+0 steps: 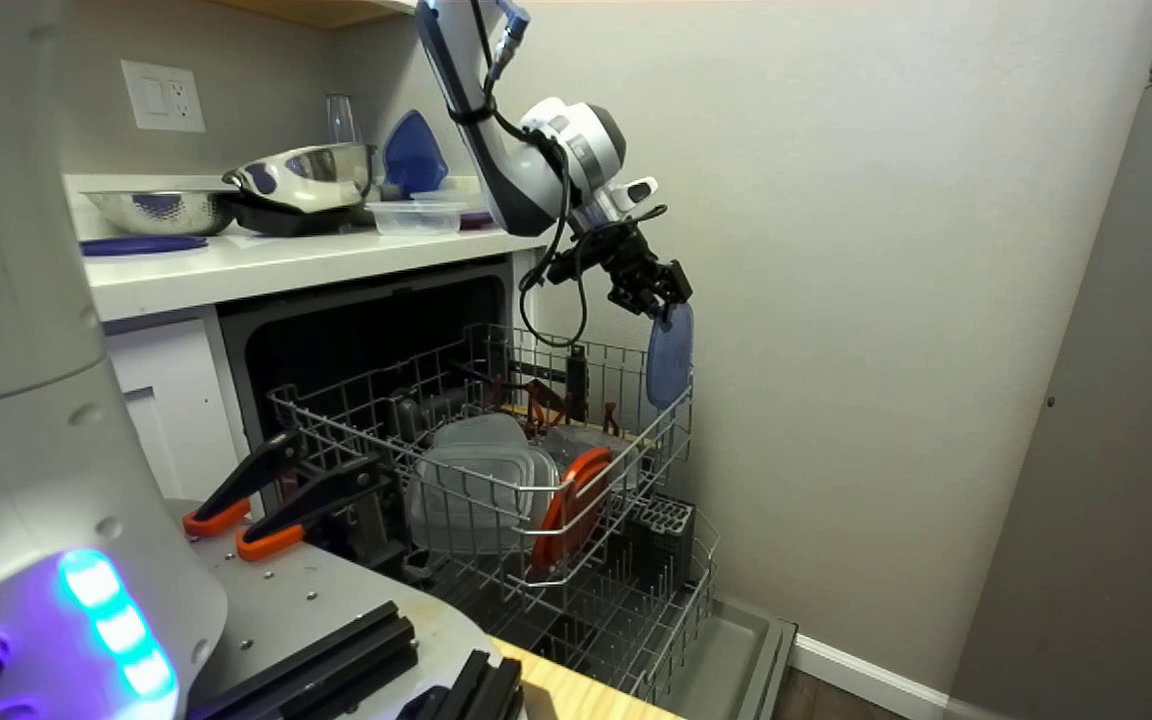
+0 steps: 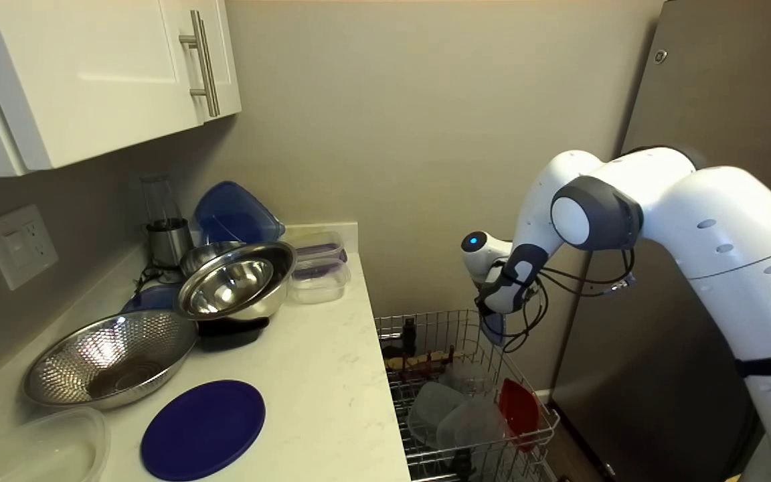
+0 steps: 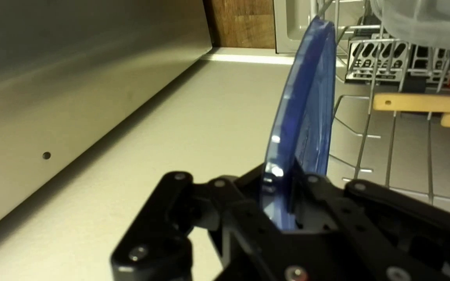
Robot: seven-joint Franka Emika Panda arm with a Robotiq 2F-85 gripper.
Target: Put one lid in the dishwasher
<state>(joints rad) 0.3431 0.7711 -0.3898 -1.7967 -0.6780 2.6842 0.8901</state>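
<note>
- The lid [image 1: 671,360] is clamped in the jaws of the gripper [image 3: 277,181].
- It is held nearly upright at the rim of the upper rack [image 1: 544,489] of the dishwasher [image 1: 366,330]; contact is unclear.

The white counter [image 2: 332,375] carries a colander [image 2: 84,361], navy disc [image 2: 203,430] and clear tubs [image 2: 317,288].

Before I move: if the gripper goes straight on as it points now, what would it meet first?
Probably the upper wire rack, met by the far edge of the blue plastic lid that the gripper holds; the remaining gap is unclear.
</note>
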